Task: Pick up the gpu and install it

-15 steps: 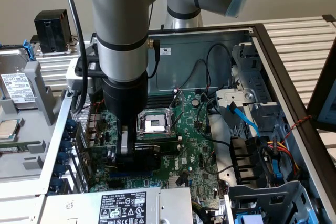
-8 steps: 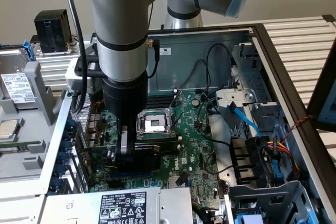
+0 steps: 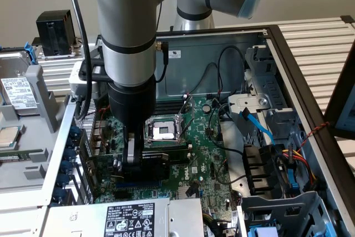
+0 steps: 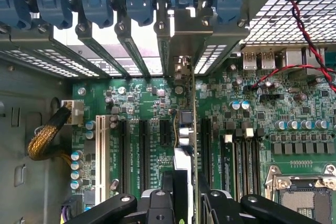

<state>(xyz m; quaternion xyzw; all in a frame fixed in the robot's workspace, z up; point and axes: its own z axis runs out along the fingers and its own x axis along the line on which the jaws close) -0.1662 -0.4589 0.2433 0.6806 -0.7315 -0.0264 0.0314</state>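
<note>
Gpu (image 3: 157,158) picked up and standing upright among the slots of the motherboard (image 3: 208,154)!
The gripper (image 3: 132,162) was clamped narrowly on its upper edge; pickup done, full seating impossible to confirm, not yet released.

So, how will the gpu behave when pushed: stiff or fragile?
Probably stiff: the gpu stands straight on edge between the gripper and its metal bracket, with no sag. Likely fragile: it is a thin circuit board, so sideways force could harm it. Narrow and upright, it might tip if unsupported.
</note>
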